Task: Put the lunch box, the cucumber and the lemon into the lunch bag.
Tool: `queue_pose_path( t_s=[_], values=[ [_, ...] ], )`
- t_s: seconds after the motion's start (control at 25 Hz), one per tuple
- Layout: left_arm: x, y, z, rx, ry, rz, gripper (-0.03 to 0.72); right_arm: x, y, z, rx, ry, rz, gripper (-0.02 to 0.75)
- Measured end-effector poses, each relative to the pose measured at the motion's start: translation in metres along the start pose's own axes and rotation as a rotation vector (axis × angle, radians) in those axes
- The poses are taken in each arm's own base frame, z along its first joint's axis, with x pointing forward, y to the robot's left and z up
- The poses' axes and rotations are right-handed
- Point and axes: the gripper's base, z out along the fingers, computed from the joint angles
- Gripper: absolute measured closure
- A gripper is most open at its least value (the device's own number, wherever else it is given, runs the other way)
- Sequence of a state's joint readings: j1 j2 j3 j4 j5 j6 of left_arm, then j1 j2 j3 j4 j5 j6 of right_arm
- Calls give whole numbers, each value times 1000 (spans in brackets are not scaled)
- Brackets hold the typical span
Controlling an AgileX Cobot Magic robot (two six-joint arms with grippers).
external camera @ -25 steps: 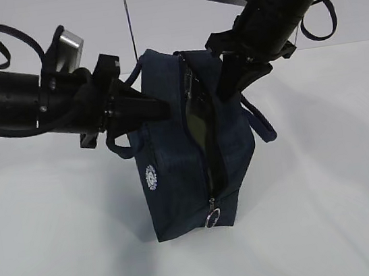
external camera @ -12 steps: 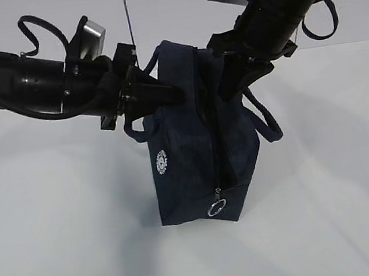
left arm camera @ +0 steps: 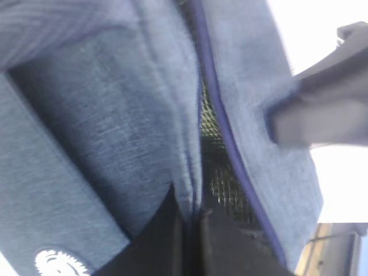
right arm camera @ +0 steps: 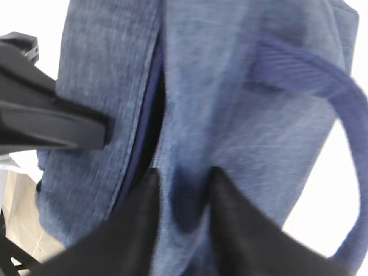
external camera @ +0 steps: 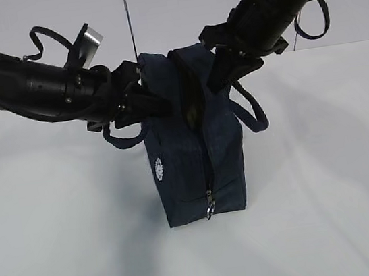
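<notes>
Bag (external camera: 197,157) swung back upright between both claws; left claw (external camera: 160,107) and right claw (external camera: 220,75) each stay clamped on its fabric; contents hidden.

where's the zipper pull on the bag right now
In the exterior view the zipper pull hangs low on the front of the lunch bag, near its bottom edge, right of the white logo.

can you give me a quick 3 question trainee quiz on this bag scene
1. True or false: both hands are pinching fabric near the lunch bag's top.
2. Which hand grips on the side with the white logo? A) left hand B) right hand
3. Fill in: the zipper pull hangs near the bag's ____ end.

Key: 1 true; 2 A; 3 lower.
</notes>
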State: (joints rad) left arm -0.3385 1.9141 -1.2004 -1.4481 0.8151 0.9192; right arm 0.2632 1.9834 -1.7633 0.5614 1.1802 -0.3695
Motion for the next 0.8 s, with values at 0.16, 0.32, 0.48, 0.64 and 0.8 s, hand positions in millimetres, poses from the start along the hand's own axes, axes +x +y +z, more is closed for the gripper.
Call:
queue_pose_path(
  t_s=[0.16,0.32,0.48,0.64,0.8],
  values=[
    [-1,1,0,-12,-7,2,697,-1,0,0,-5,-6,0,696],
    [-2,3,0,-32,-22,2,697,-1,3,-1,-25,-13,-12,518],
    [-3,4,0,-40,-29,2,697,1,4,-1,-36,9,-19,385],
    [-3,4,0,-42,-30,2,683,1,6,-5,-40,10,-28,363],
    [-3,4,-1,-42,-31,1,562,-3,13,-21,-7,-22,-67,359]
  ],
)
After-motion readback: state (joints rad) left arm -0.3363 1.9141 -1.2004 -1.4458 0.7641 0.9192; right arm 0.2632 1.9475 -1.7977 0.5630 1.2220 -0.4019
